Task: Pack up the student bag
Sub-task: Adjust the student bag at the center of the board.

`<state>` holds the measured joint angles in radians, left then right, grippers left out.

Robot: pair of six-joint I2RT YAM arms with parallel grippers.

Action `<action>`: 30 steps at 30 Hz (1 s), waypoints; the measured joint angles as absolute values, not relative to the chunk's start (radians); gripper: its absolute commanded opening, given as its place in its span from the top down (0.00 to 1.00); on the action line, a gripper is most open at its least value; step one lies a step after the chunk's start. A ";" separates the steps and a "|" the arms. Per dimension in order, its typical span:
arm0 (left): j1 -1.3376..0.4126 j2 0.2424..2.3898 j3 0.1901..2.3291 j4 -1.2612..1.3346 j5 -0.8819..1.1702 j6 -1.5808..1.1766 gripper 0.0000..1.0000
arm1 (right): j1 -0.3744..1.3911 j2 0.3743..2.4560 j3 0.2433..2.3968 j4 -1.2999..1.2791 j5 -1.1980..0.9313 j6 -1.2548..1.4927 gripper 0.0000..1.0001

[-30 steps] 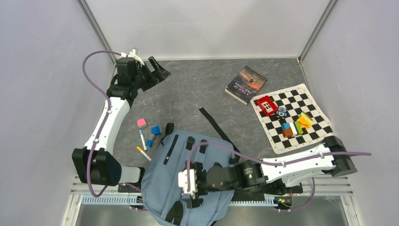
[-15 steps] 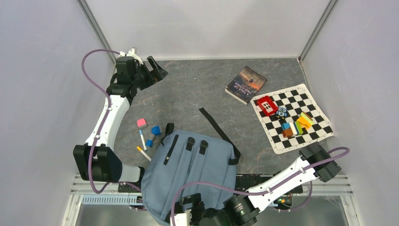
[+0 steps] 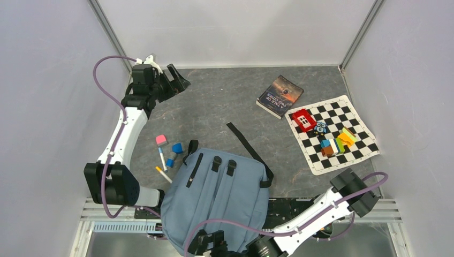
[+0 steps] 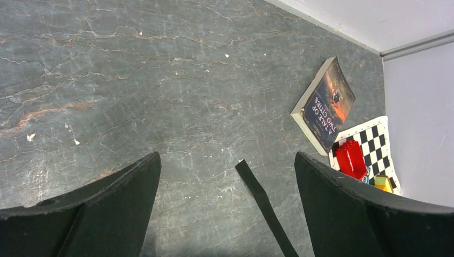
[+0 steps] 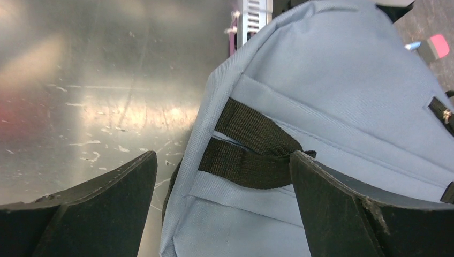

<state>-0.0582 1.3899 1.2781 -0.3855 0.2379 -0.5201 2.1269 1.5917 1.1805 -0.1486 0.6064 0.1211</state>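
Bag (image 3: 214, 187): at 6 o'clock, overhanging the tabletop's (image 3: 225, 107) near edge.
Right gripper (image 5: 222, 155): jaws apart above its strap (image 5: 251, 152).
Left gripper (image 4: 226, 160): spread wide, empty, 11 o'clock.
Risk: we fear a strap tug drags it off.

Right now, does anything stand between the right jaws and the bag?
Nothing visible does. The right wrist view shows the open right jaws looking straight at the bag. Its black strap sits in the middle of the gap in that view, and no other object lies in front of it.
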 measured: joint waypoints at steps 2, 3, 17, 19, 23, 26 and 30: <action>-0.057 1.394 1.279 -0.381 0.238 -0.520 0.00 | 2.127 1.626 1.194 -0.170 0.617 0.134 0.02; -0.057 1.396 1.279 -0.378 0.238 -0.520 0.00 | 2.127 1.644 1.202 -0.180 0.622 0.139 0.02; -0.057 1.393 1.278 -0.364 0.244 -0.520 0.00 | 2.077 1.764 1.276 -0.466 0.817 0.351 0.90; -0.056 1.379 1.271 -0.361 0.253 -0.519 0.00 | 2.051 1.739 1.276 -0.505 0.850 0.367 0.98; -0.056 1.314 1.235 -0.342 0.308 -0.517 0.00 | 1.942 1.609 1.276 -0.554 0.904 0.324 1.00; -0.054 1.251 1.214 -0.318 0.395 -0.508 0.00 | 1.801 1.471 1.276 -0.534 0.926 0.215 1.00; -0.054 1.173 1.209 -0.262 0.525 -0.488 0.00 | 1.590 1.322 1.275 -0.462 0.912 0.022 1.00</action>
<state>-0.0544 1.1732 1.2091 -0.2623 0.5247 -0.4877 1.5898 1.3224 1.2755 -0.4622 0.9119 0.0216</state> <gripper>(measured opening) 0.994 0.024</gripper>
